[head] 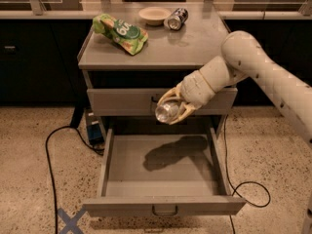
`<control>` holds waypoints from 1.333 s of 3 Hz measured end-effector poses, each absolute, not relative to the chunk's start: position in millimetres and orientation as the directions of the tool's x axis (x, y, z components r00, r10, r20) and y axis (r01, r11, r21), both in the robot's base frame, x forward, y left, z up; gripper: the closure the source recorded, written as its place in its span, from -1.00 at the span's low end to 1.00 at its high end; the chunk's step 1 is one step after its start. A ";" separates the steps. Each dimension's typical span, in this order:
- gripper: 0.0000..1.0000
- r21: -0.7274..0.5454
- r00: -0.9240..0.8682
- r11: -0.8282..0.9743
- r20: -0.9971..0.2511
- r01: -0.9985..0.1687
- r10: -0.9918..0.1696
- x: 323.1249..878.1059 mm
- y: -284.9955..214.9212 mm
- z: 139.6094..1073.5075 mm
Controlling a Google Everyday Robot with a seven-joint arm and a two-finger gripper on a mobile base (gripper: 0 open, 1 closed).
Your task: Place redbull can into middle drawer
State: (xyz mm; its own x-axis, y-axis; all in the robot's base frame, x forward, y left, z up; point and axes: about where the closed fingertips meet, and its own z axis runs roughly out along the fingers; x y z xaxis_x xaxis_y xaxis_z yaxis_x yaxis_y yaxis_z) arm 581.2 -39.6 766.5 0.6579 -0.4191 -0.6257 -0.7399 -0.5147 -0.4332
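Claw pinches redbull can above open middle drawer; I judge carry step; next, lower and release inside.

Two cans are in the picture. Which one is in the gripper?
The silvery redbull can: it is held in the gripper, above the open middle drawer. The darker can lies on the cabinet top beside the bowl.

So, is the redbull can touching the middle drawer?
Apart. The camera view shows the hand gripping the redbull can in the air above the open middle drawer, shadow on its floor.
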 end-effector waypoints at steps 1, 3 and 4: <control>1.00 -0.384 0.659 -0.580 -0.642 -0.718 -0.391 566.0 -24.5 721.3; 1.00 -0.344 0.647 -0.609 -0.656 -0.714 -0.388 554.5 -26.0 698.6; 1.00 -0.328 0.642 -0.596 -0.622 -0.733 -0.448 546.6 -36.3 696.2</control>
State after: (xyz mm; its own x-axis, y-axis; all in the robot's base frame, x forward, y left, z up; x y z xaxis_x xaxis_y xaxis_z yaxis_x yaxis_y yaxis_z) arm 546.6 -36.3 696.2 0.6421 -0.4480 -0.6221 -0.7332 -0.5959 -0.3277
